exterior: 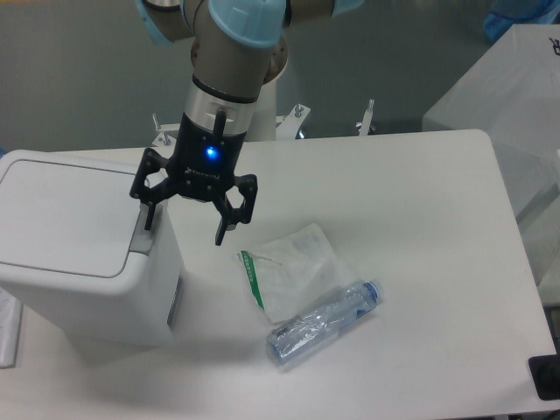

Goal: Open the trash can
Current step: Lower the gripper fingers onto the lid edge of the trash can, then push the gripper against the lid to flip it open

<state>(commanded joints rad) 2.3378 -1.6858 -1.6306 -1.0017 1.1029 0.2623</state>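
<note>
The gripper [187, 221] is spread wide and empty, one fingertip at the grey push-button tab [143, 234] of the lid-closed white trash can [83, 254].

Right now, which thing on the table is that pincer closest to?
The white trash can. One finger hangs over its grey tab; bottle and plastic bag lie farther right.

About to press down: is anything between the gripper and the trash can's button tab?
Nothing visible. The open gripper hangs right over the grey tab of the trash can; the bottle and bag lie off to the side.
</note>
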